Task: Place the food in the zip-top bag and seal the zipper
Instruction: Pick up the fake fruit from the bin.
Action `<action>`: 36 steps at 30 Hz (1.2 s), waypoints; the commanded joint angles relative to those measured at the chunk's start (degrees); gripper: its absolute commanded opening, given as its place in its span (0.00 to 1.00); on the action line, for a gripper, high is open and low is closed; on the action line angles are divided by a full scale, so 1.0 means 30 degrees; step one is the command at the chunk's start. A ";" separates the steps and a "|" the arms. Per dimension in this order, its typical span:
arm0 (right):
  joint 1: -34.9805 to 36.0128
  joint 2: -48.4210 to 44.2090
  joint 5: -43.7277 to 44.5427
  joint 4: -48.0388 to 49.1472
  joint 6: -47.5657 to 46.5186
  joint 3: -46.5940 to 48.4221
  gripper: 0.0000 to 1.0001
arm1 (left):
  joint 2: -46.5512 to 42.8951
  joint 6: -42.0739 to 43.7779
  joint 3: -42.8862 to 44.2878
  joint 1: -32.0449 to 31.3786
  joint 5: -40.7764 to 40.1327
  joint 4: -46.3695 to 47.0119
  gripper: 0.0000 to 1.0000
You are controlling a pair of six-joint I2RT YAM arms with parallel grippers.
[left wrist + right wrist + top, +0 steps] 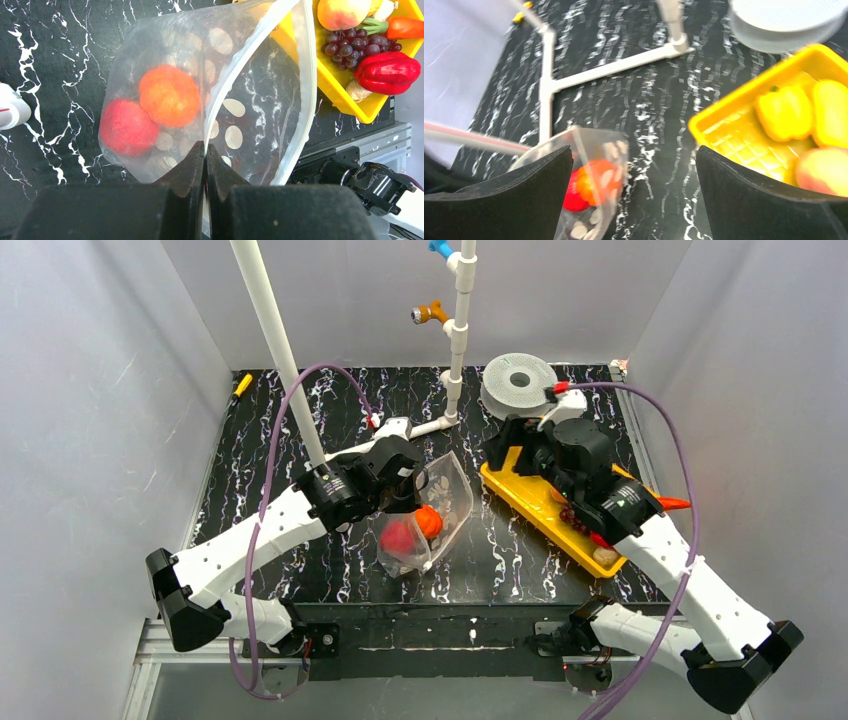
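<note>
My left gripper [205, 152] pinches the dotted bag [250, 80] holding two fruits [169, 95], red and orange, maybe a peach. My right gripper [634, 165] stands spread.

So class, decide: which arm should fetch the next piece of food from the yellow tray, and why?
Right, most likely. The right gripper is open, next to the yellow tray of food; the left gripper is shut on the zip-top bag, holding its mouth open.
</note>
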 commanded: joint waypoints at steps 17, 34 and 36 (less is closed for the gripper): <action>-0.6937 0.2111 -0.2764 -0.2160 0.1299 -0.2340 0.98 | -0.1328 0.0091 0.1136 0.0168 -0.0926 -0.0291 0.00; -0.7819 0.7787 0.5964 -0.5040 0.2519 -0.0009 0.98 | -0.0081 -0.0438 -0.0027 0.0220 0.0379 0.0176 0.00; -0.8323 0.8391 0.6042 -0.4998 0.3089 0.0035 0.98 | -0.0031 -0.0461 -0.0078 0.0215 0.0453 0.0219 0.00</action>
